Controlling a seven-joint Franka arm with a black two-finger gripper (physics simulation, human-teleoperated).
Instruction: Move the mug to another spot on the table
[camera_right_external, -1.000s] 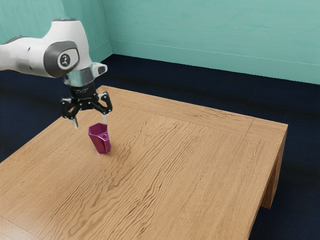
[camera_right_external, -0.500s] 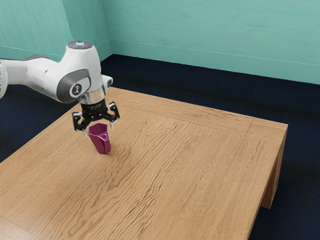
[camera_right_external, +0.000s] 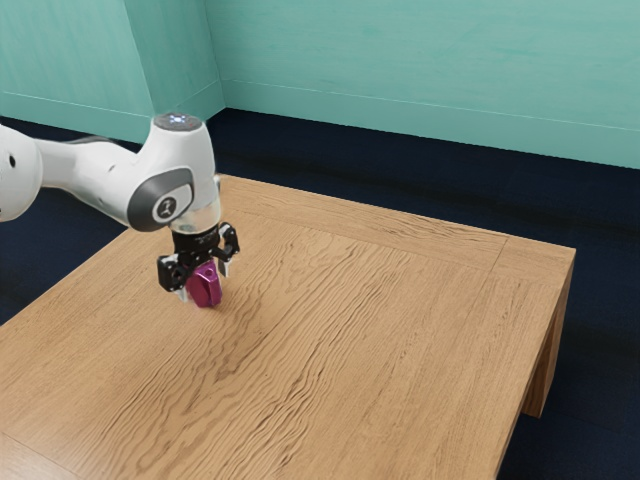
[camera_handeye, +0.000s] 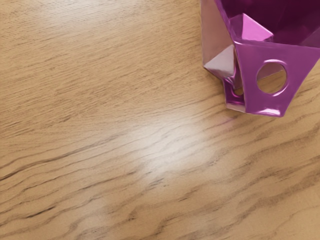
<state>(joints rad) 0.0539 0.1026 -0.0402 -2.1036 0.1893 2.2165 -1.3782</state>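
A faceted magenta mug (camera_right_external: 207, 286) stands upright on the wooden table (camera_right_external: 360, 330), toward its far corner at the exterior view's left. My gripper (camera_right_external: 198, 274) has come down over it, pointing straight down. Its black fingers stand open on either side of the mug's upper part, hiding the rim, and I see no squeeze on the mug. In the wrist view the mug (camera_handeye: 250, 35) is close under my hand, and its flat handle (camera_handeye: 272, 80) with a round hole faces the camera.
Wide bare tabletop stretches from the mug toward the exterior view's right and front. The table's far edge (camera_right_external: 380, 215) runs well behind the mug. Dark blue floor (camera_right_external: 420, 160) and teal walls (camera_right_external: 420, 50) surround the table.
My hand has dropped from above the mug down around it, drifting slightly toward the exterior view's right. The mug has stayed where it was.
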